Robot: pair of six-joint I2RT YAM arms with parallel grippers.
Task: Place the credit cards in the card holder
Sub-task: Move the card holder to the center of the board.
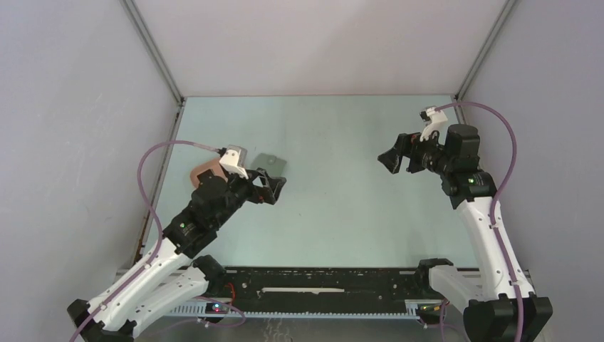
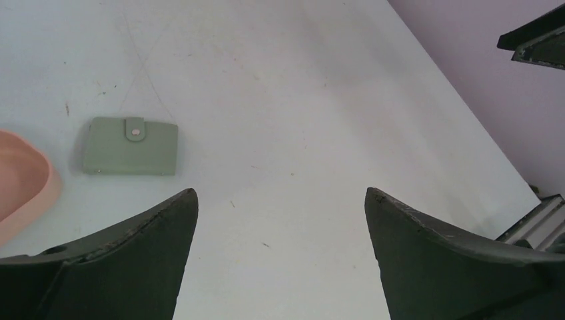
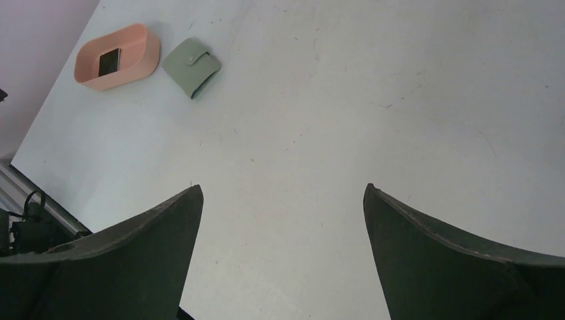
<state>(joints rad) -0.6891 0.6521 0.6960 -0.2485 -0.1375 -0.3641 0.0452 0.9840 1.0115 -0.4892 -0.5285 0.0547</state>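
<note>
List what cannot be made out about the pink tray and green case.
Pink tray: top view, largely hidden by the left arm; left wrist view, cut by the frame edge.
Dark rectangle inside it: right wrist view, too small to identify or count.
Card holder: folded shut in every view, inside hidden.

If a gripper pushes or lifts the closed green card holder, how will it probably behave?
The card holder lies flat on the smooth table, so a push would probably slide it, not tip it. Its thin edges offer little to pinch, so lifting may be awkward. The snap tab is closed, so it likely will not fall open.
</note>
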